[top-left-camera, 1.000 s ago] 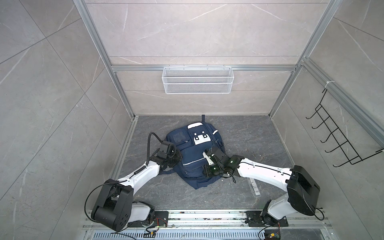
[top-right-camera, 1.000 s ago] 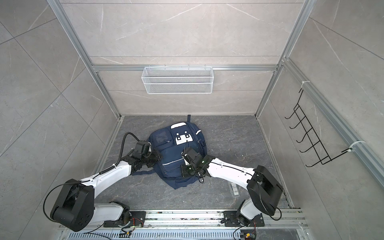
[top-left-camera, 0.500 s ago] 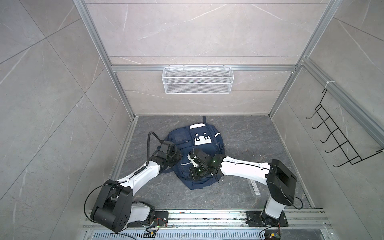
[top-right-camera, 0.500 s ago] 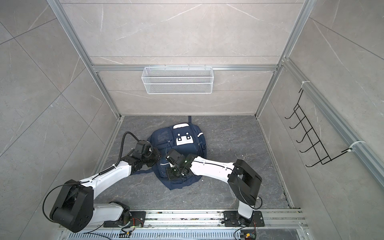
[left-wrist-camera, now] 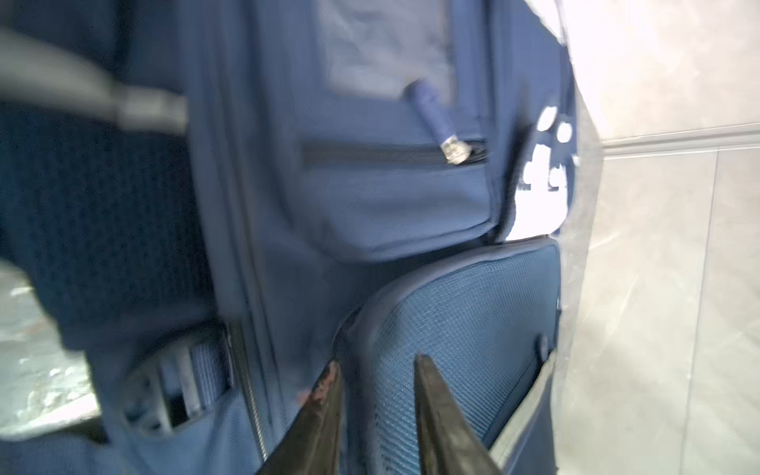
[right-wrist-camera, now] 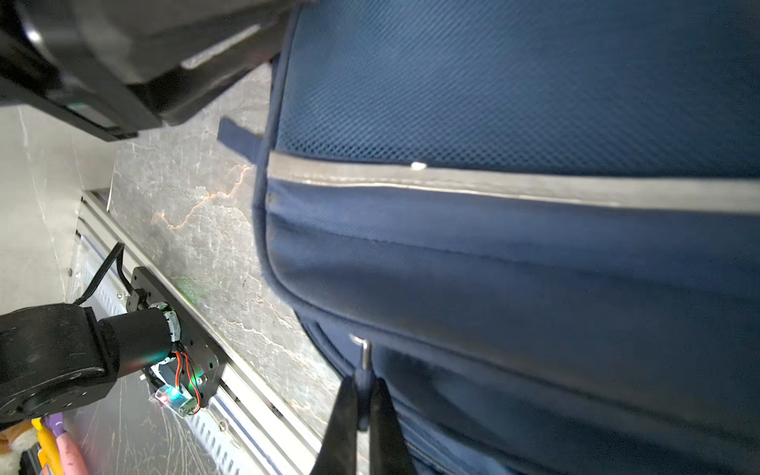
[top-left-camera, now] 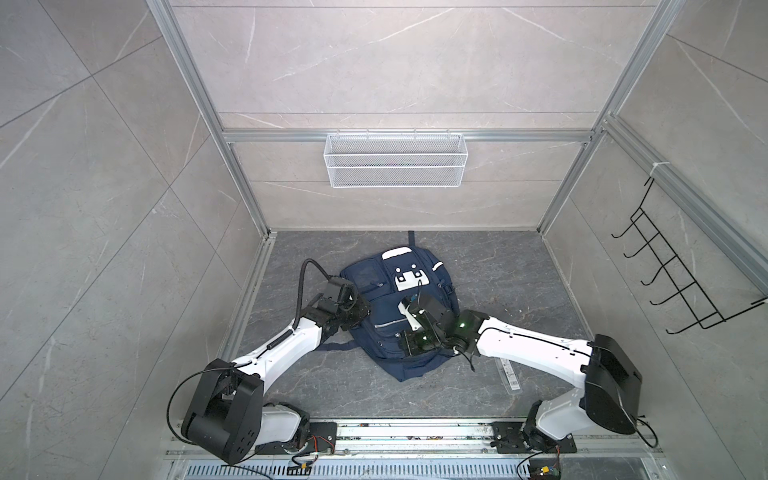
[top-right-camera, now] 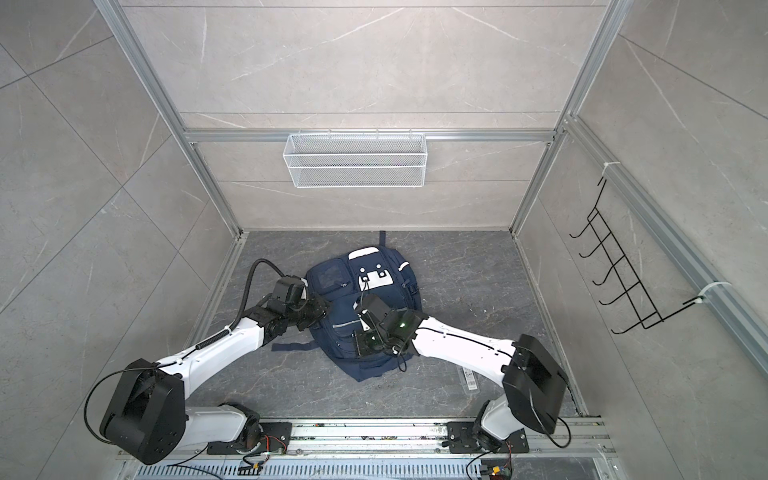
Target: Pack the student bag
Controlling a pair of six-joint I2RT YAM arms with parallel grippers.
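The student bag (top-left-camera: pixel 374 286) (top-right-camera: pixel 332 286), navy with white patches and a silver stripe (right-wrist-camera: pixel 514 187), lies flat on the grey floor in both top views. My left gripper (top-left-camera: pixel 362 311) (top-right-camera: pixel 322 309) is at the bag's left side. In the left wrist view its fingers (left-wrist-camera: pixel 325 395) stand apart, over the piped edge of a front pocket (left-wrist-camera: pixel 452 312), with nothing clamped between them. My right gripper (top-left-camera: pixel 406 350) (top-right-camera: pixel 358 347) (right-wrist-camera: pixel 364 384) is low on the bag's front, shut on a dark zipper pull (right-wrist-camera: pixel 364 362).
A white wire basket (top-left-camera: pixel 395 166) hangs on the back wall and a black hook rack (top-left-camera: pixel 673 282) on the right wall. A clear flat ruler (top-left-camera: pixel 509 374) lies on the floor by the right arm. A loose strap (top-left-camera: pixel 332 347) trails left. The metal rail (top-left-camera: pixel 415 432) runs along the front.
My left gripper's jaws have gone from shut to apart. The right arm swung left across the bag and has come back right, still holding the zipper pull; the bag shifted slightly.
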